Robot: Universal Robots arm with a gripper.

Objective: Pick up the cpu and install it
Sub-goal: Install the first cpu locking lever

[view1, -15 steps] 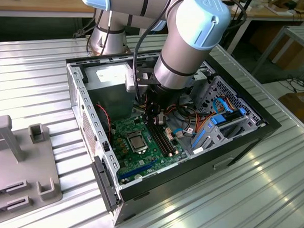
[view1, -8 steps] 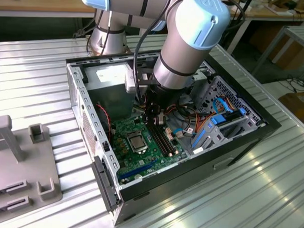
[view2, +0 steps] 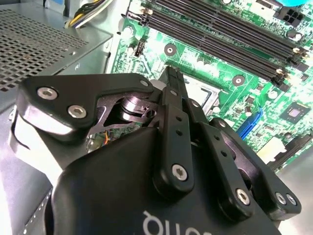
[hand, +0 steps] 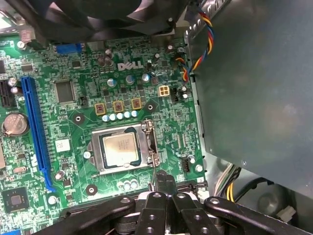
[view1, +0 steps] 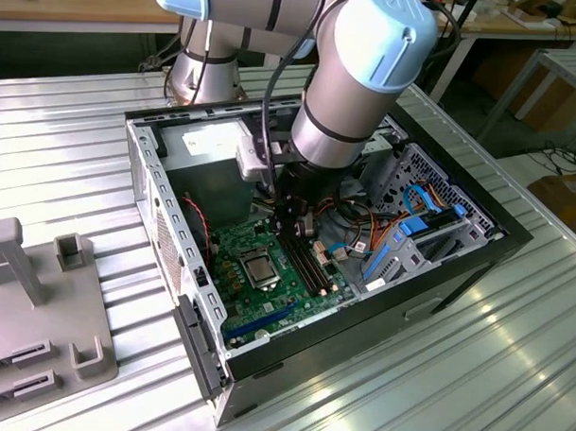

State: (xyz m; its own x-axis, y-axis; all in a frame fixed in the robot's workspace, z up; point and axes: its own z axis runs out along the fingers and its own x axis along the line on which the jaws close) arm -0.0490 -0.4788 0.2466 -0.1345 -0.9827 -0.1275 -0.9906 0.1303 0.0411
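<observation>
The cpu (hand: 120,148) is a small silver-grey square lying flat inside the metal socket frame (hand: 97,155) on the green motherboard (hand: 68,112). In the exterior view the cpu (view1: 260,268) sits mid-board inside the open computer case (view1: 379,318). My gripper (hand: 164,180) hangs just beside the socket, fingers pressed together and shut, nothing visible between them. The socket's thin wire lever (hand: 152,147) ends right by the fingertips; I cannot tell whether they touch. In the second wrist view the gripper (view2: 171,73) hides most of the socket. In the exterior view the gripper (view1: 289,230) is above the board.
Long black memory slots (view2: 220,29) run beside the socket, and a blue expansion slot (hand: 36,132) lies on its other side. A grey power supply (hand: 254,88), coloured cables (hand: 198,58) and a fan (hand: 112,14) crowd the case. A grey fixture (view1: 39,292) stands at the exterior view's left.
</observation>
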